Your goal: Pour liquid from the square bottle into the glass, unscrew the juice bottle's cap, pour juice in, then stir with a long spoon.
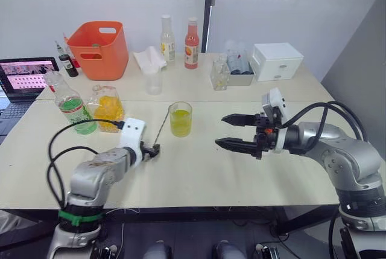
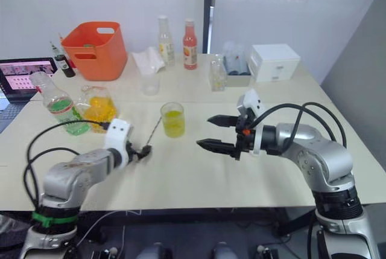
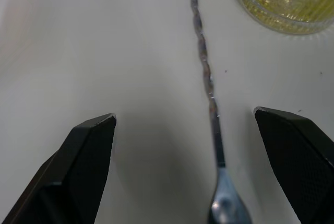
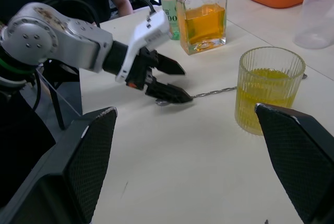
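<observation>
Spreading across the views is a pale counter (image 1: pixel 199 174), its far edge lined with an orange bin (image 1: pixel 99 49), a white drawer box (image 1: pixel 277 61), two slim bottles (image 1: pixel 180 41) and a cloudy plastic cup (image 1: pixel 154 82); a laptop (image 1: pixel 24 78) sits at the far left corner.

The juice bottle (image 1: pixel 71 108), holding green liquid, stands near the left edge, and no cap is visible on its neck. The square bottle (image 1: pixel 107 109) stands just beside it, on the side toward the counter's middle, with orange-yellow liquid inside.

The right tool (image 1: pixel 236 131) hovers over the counter toward the right edge, its two black fingers spread wide with nothing between them, pointing toward the glass.

The glass (image 1: pixel 180 118) stands upright near the counter's middle, holding yellow-green liquid.

The left tool (image 1: pixel 152 149) is low over the counter toward the near edge, fingers parted on either side of the spoon's bowl end; the left wrist view shows a gap on both sides, so it holds nothing.

The long spoon (image 3: pixel 207 72) lies flat on the counter, its twisted stem running from that tool up past the left side of the glass.
</observation>
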`<state>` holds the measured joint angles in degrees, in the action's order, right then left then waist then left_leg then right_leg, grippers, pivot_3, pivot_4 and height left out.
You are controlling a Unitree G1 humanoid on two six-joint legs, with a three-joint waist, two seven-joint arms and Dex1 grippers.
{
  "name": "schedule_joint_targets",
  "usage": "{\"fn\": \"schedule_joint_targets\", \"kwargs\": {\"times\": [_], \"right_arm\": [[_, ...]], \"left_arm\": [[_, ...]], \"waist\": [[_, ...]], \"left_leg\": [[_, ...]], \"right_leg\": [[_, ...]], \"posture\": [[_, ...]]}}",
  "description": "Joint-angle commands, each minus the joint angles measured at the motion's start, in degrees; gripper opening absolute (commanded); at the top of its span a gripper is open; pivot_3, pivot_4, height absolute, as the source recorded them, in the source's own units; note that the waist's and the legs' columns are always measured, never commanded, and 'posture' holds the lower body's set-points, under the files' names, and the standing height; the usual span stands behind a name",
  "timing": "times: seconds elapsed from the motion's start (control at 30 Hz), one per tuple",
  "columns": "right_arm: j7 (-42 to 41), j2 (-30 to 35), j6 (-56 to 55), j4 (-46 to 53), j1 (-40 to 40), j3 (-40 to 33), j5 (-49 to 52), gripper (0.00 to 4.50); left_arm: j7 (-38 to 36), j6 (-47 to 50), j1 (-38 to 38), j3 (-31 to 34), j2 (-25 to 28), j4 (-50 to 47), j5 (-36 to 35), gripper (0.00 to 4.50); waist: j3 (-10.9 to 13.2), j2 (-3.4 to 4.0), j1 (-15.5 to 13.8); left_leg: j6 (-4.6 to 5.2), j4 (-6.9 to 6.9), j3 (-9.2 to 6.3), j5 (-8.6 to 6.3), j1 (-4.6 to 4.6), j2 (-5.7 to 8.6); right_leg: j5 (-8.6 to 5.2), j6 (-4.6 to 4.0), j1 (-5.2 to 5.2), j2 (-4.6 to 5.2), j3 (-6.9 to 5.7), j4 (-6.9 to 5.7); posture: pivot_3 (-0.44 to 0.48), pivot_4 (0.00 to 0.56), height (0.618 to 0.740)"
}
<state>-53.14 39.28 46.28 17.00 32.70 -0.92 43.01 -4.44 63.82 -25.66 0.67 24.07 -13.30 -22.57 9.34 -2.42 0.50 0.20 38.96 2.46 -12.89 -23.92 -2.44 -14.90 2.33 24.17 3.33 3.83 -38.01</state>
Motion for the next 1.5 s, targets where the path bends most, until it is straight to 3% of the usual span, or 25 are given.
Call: {"fn": "schedule_joint_targets", "kwargs": {"times": [0.03,0.13,0.17,0.6,0.97,1.07,1.3,1.5], "right_arm": [[0.19,0.24,-0.81,1.68,0.30,-1.57,0.37,4.50],[0.68,0.26,-0.70,2.30,0.15,-1.96,0.58,4.50],[0.87,0.27,-0.72,2.46,0.14,-2.03,0.58,4.50],[2.41,0.05,-1.21,2.83,-0.86,-2.55,0.16,4.50],[3.87,0.32,-0.71,3.65,-1.54,-2.92,0.46,4.50],[4.37,0.10,-0.75,3.64,-1.72,-2.77,0.28,4.50],[5.48,-0.29,-0.11,3.84,-1.82,-2.33,0.44,4.50],[5.90,-0.90,-0.41,2.91,-1.26,-1.22,-0.39,4.50]], "left_arm": [[-0.57,-1.40,-2.13,-2.40,-1.46,2.97,2.47,4.47],[-0.20,-0.73,-1.80,-3.59,-1.47,5.61,5.04,4.47],[-0.03,-0.58,-1.51,-3.44,-1.49,6.18,5.64,4.22],[-6.12,-5.17,1.14,-4.55,0.86,7.23,9.11,0.04],[-11.25,-12.38,2.21,1.49,3.86,4.16,8.94,0.04],[-16.22,-12.82,5.16,4.43,9.34,-0.28,7.50,0.04],[-28.80,-18.22,16.68,12.06,21.06,-7.81,3.91,0.04],[-43.91,-34.90,31.74,19.72,27.99,-5.59,4.04,0.04]], "waist": [[0.00,0.00,-0.01],[-0.01,0.02,0.10],[-0.02,0.04,0.09],[-0.18,0.31,0.22],[-0.17,0.29,0.37],[-0.16,0.27,0.84],[-0.13,0.25,0.50],[-0.12,0.25,0.35]], "left_leg": [[0.00,0.00,0.00,0.00,0.00,0.01],[0.00,-0.01,-0.04,0.00,0.01,0.00],[0.00,-0.01,-0.06,0.00,0.02,0.00],[0.00,-0.03,-0.06,0.00,0.12,0.00],[0.00,-0.02,-0.05,0.00,0.07,-0.01],[0.00,-0.10,-0.07,0.00,-0.01,-0.08],[0.00,-0.13,-0.18,0.00,-0.15,-0.14],[0.00,-0.16,0.00,-0.01,-0.15,-0.26]], "right_leg": [[0.00,0.00,0.00,0.01,0.00,0.00],[0.00,0.00,0.00,0.01,0.00,-0.02],[0.00,0.00,-0.01,0.01,0.00,-0.02],[0.00,0.00,-0.08,0.01,0.02,-0.02],[0.00,0.00,-0.03,0.00,0.02,-0.01],[0.00,0.00,0.12,-0.04,0.05,0.00],[0.00,-0.01,0.19,0.05,0.02,0.11],[-0.01,-0.08,0.21,0.07,-0.04,0.22]], "posture": [[0.000,0.150,0.715],[0.000,0.150,0.715],[0.000,0.150,0.715],[0.000,0.150,0.715],[0.000,0.150,0.715],[0.000,0.150,0.715],[0.000,0.150,0.715],[0.000,0.150,0.715]]}}
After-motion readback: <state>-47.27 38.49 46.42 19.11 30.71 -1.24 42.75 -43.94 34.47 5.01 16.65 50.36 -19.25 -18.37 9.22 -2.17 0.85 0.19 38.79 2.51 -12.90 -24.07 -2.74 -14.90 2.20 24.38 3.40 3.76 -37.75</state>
